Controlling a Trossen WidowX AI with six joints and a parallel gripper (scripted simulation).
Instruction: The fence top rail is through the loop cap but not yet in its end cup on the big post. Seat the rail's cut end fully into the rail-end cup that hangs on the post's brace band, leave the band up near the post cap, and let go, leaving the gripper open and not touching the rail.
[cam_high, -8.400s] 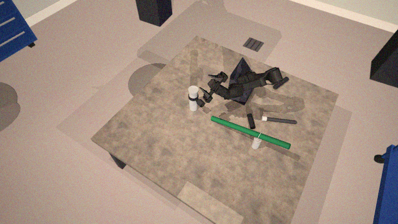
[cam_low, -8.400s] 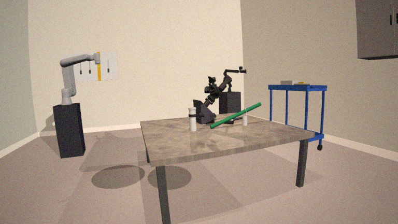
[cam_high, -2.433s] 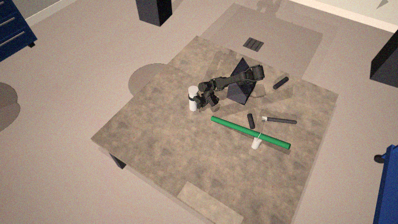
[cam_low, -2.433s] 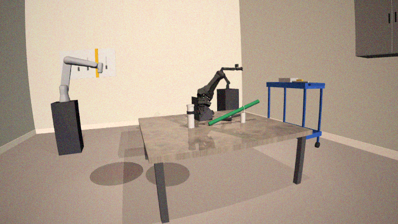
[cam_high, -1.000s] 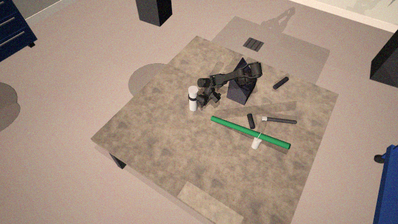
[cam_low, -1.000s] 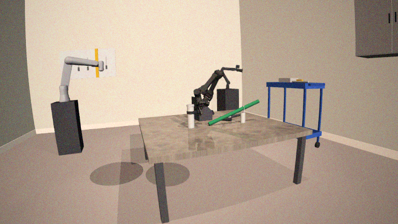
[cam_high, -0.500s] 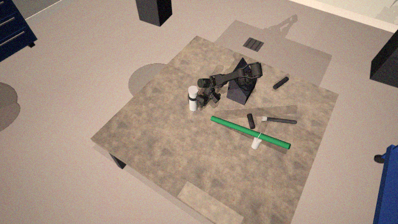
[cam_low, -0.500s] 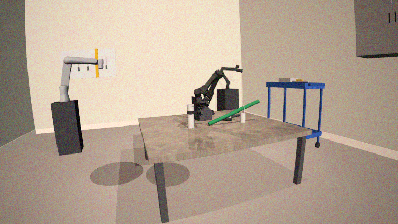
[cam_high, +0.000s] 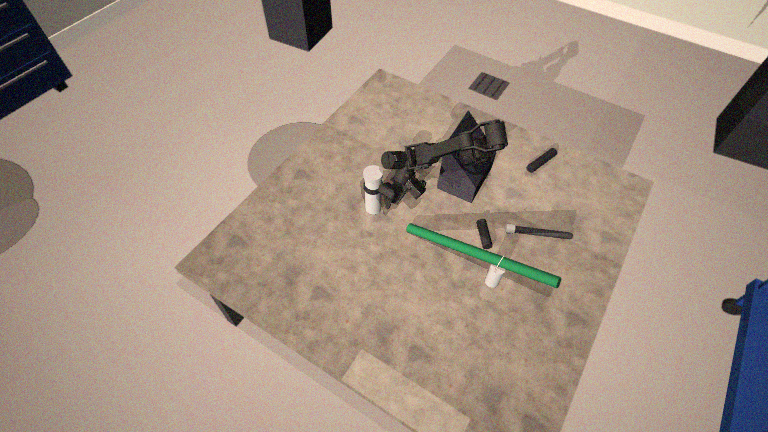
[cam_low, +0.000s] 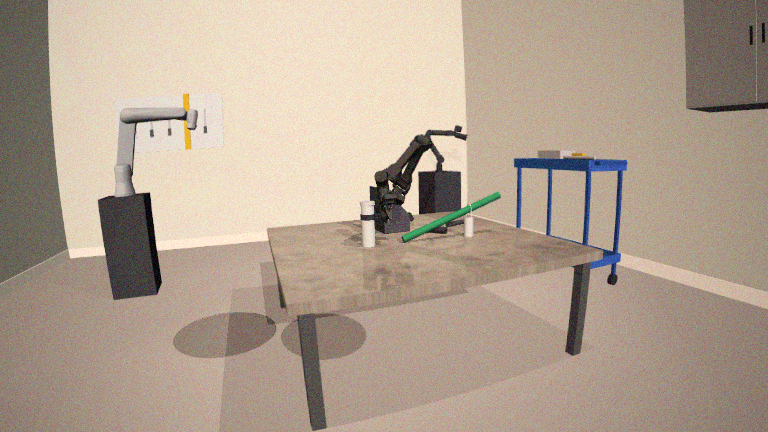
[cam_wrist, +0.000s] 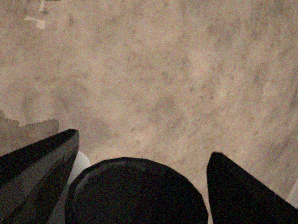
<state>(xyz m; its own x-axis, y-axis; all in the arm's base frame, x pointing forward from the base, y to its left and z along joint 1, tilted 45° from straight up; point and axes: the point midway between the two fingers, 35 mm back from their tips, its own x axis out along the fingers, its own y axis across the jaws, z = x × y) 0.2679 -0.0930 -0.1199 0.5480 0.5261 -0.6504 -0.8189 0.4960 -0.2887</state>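
Observation:
The white big post (cam_high: 372, 203) (cam_low: 367, 233) stands upright with the black brace band (cam_high: 371, 190) (cam_low: 367, 217) around its upper part. The black rail-end cup (cam_wrist: 137, 195) is on the band's side facing the arm. My gripper (cam_high: 393, 197) (cam_wrist: 144, 151) is open, its fingers on either side of the cup; narrow gaps or contact there are hard to tell. The green rail (cam_high: 461, 248) (cam_low: 448, 217) slants through the white loop (cam_high: 500, 261) at the small post (cam_high: 493, 277) (cam_low: 468, 227). Its low end is near the table, outside the cup and away from the gripper.
The arm's dark base (cam_high: 459, 185) is behind the post. A short black cylinder (cam_high: 484, 234) and a dark tool with a pale head (cam_high: 542, 232) lie behind the rail. Another black cylinder (cam_high: 541, 160) lies near the table's far edge.

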